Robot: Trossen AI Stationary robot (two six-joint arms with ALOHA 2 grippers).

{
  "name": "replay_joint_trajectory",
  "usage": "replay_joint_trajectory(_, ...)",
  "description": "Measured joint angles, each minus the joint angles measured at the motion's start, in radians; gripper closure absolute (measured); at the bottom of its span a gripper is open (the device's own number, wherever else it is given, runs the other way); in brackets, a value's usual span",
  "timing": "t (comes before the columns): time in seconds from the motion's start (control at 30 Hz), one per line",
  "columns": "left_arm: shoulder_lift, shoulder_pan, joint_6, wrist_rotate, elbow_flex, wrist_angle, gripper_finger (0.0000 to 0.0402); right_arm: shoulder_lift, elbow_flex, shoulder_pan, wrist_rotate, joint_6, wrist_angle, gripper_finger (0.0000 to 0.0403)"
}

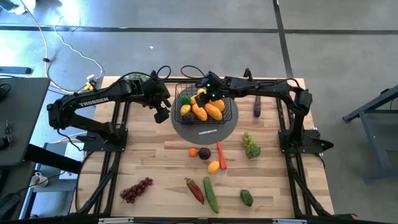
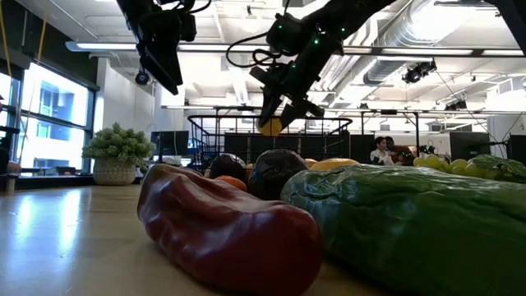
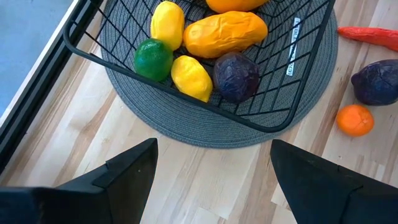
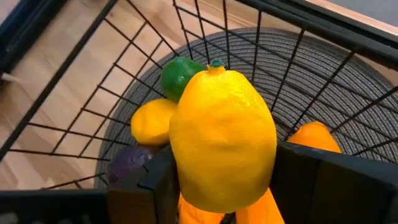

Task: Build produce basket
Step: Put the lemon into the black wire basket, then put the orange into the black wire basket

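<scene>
The black wire basket (image 1: 227,112) stands on a grey round mat (image 1: 205,131) at the table's far middle. It holds lemons, a lime (image 3: 153,58), orange mangoes (image 3: 225,34) and a dark purple piece (image 3: 236,76). My right gripper (image 1: 203,94) is over the basket's far left part, opening around a yellow lemon (image 4: 224,143). My left gripper (image 1: 163,113) hangs open and empty just left of the basket, above the table; its fingers (image 3: 127,171) show wide apart in the left wrist view. My right gripper has the lemon between its two fingers (image 4: 311,177), around its lower half. The fingers come slanting down from the table's right side. The lemon is lifted clear, its green tip (image 4: 216,63) away from the gripper, above the produce in the basket.
Loose produce lies on the near half of the table: green grapes (image 1: 251,145), red chilli (image 1: 221,154), orange (image 1: 193,152), a lemon (image 1: 214,166), purple grapes (image 1: 136,190), red pepper (image 1: 194,190), cucumber (image 1: 211,194), avocado (image 1: 247,197). An aubergine (image 1: 257,107) lies right of the basket.
</scene>
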Motion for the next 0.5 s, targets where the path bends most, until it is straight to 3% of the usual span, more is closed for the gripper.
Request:
replay_joint_trajectory(0.13, 0.0, 0.0, 0.0, 0.0, 0.0, 0.0, 0.0101, 0.0, 0.0, -0.011, -0.016, 0.0, -0.001, 0.0215)
replay_joint_trajectory(0.37, 0.0, 0.0, 0.0, 0.0, 0.0, 0.0, 0.0101, 0.0, 0.0, -0.026, -0.026, 0.023, -0.014, 0.016)
replay_joint_trajectory(0.5, 0.0, 0.0, 0.0, 0.008, 0.0, 0.0, 0.0101, 0.0, 0.0, -0.036, -0.055, 0.045, -0.015, 0.0148)
